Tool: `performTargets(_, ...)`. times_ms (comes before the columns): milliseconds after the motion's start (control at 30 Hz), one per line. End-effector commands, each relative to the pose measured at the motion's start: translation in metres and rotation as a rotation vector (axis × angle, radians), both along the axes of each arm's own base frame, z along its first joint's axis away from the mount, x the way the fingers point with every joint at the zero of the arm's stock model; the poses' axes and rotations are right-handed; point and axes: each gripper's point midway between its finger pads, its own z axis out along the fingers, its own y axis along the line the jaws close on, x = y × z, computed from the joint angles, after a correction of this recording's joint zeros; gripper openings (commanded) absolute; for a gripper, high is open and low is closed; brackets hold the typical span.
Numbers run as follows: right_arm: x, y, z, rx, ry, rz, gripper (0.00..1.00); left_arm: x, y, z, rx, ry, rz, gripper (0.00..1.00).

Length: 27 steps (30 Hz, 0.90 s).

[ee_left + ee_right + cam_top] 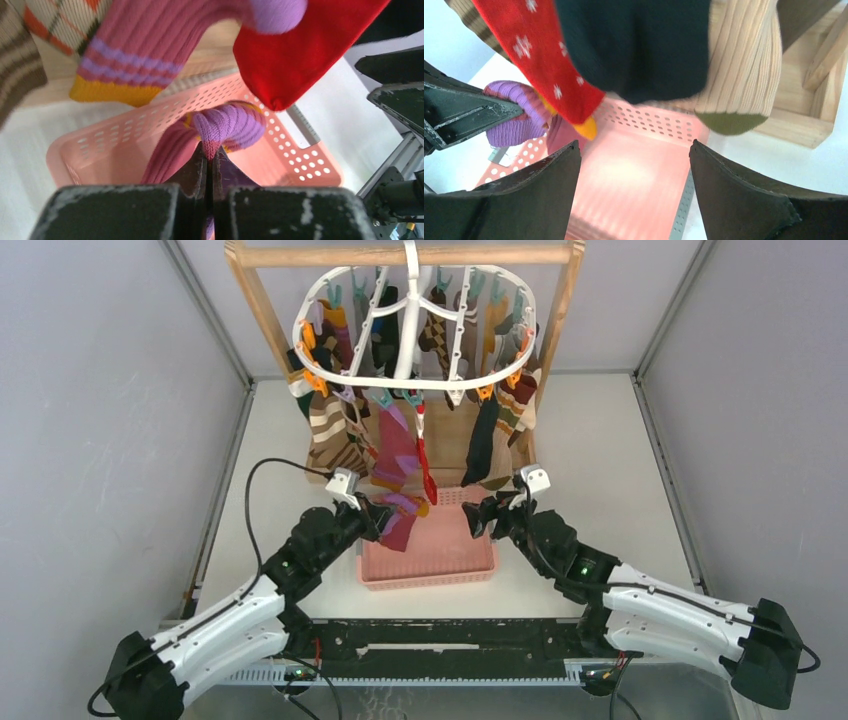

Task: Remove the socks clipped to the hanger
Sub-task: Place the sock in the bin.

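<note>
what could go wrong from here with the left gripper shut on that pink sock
1. The left gripper pinches only the purple toe of the pink sock, so a hard pull may slip off the fabric.
2. The hanger hangs from a single hook, so a sideways pull would likely swing it.
3. The red sock hangs right beside the grip and could get dragged along.

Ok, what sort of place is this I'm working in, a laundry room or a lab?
Most likely a lab test cell, not a home: plain grey panel walls box in a white table, and the sock hanger hangs from a wooden stand over a pink basket.
</note>
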Motion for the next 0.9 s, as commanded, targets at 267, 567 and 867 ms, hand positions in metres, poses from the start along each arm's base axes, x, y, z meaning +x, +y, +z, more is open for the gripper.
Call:
performTargets(267,-0.010,0.001,-0.025,0.050,0.024,0.003,0.86,0.014,-0.007,-0.054,0.002,0.079,0.043,0.12)
performTargets(567,-0.018,0.004,-0.044,0.043,0.042,0.033,0.87,0.006,-0.002,-0.085,0.052,0.116,0.070,0.72)
performTargets(867,-0.039,0.012,-0.054,0.034,0.046,0.103,0.87,-0.022,0.000,-0.062,0.034,0.049,0.087,1.00)
